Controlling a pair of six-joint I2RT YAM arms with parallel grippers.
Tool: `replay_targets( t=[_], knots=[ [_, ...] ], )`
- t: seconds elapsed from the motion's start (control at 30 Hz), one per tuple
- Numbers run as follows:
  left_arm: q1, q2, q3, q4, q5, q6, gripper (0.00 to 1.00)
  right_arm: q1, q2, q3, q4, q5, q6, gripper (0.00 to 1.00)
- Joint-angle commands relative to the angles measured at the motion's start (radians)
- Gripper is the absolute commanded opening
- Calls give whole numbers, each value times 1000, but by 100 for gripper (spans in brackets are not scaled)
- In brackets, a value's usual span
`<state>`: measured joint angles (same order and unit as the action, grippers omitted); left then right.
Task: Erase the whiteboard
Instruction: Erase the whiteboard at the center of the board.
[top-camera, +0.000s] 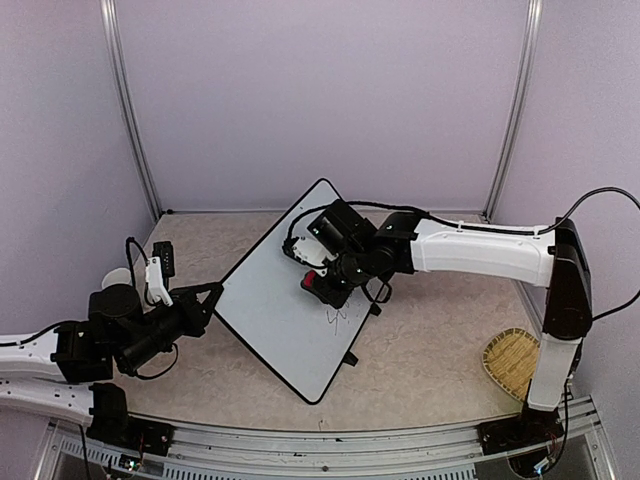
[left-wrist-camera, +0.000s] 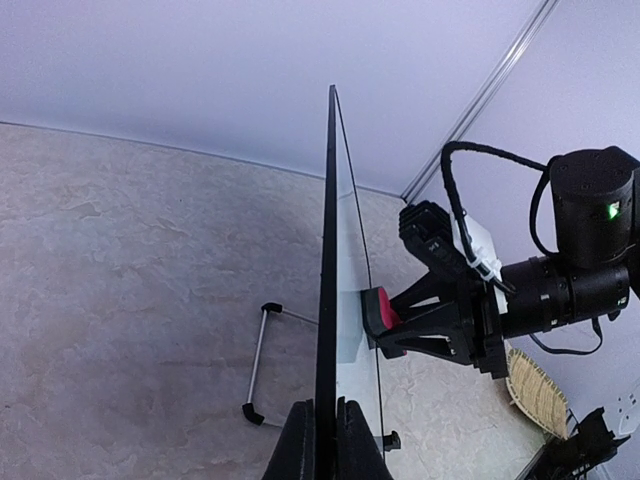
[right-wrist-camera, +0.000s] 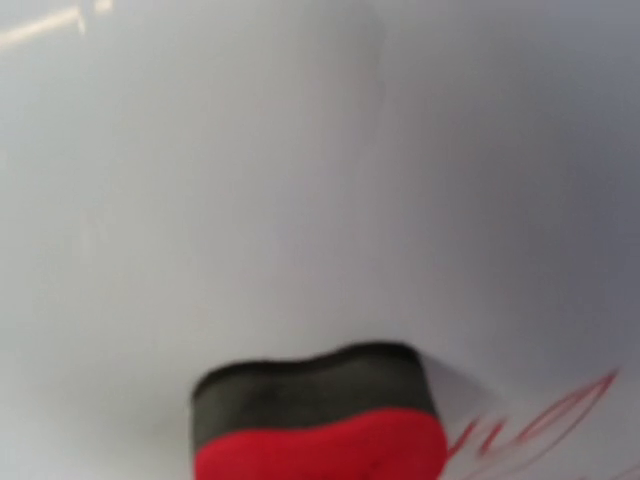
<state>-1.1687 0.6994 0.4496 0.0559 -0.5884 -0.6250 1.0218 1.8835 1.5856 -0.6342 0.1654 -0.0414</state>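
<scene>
The whiteboard (top-camera: 270, 300) stands tilted on the table, white with a thin black frame. My left gripper (top-camera: 212, 293) is shut on its left edge. In the left wrist view the whiteboard (left-wrist-camera: 327, 250) is edge-on, pinched in my left gripper (left-wrist-camera: 325, 440). My right gripper (top-camera: 322, 283) is shut on a red and black eraser (top-camera: 311, 281), whose black felt side presses against the board face. The eraser (left-wrist-camera: 378, 308) touches the board at mid-height. A scribble of handwriting (top-camera: 335, 318) sits just below it. The right wrist view shows the eraser (right-wrist-camera: 320, 430) on the whiteboard (right-wrist-camera: 300, 150), with marks (right-wrist-camera: 530, 420) to its right.
A woven basket (top-camera: 512, 360) lies at the right near the right arm's base. A small white object (top-camera: 163, 258) sits at the far left. Behind the board a metal wire stand (left-wrist-camera: 258, 365) rests on the table. A black foot (top-camera: 350, 357) juts from the board's lower edge.
</scene>
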Motion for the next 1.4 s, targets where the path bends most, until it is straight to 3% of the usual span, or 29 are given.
replay_targets(
  t=[0.0, 0.8, 0.97, 1.37],
  knots=[
    [-28, 9, -20, -48, 171, 63, 0, -11, 49, 71, 63, -10, -20, 21],
    [-29, 12, -12, -56, 168, 73, 0, -75, -46, -316, 172, -93, 6, 21],
    [-29, 19, -13, -51, 170, 71, 0, -75, -38, -274, 162, -93, 3, 21],
    [-28, 27, -1, -59, 173, 71, 0, -74, 49, 15, 96, -93, -26, 21]
  ],
)
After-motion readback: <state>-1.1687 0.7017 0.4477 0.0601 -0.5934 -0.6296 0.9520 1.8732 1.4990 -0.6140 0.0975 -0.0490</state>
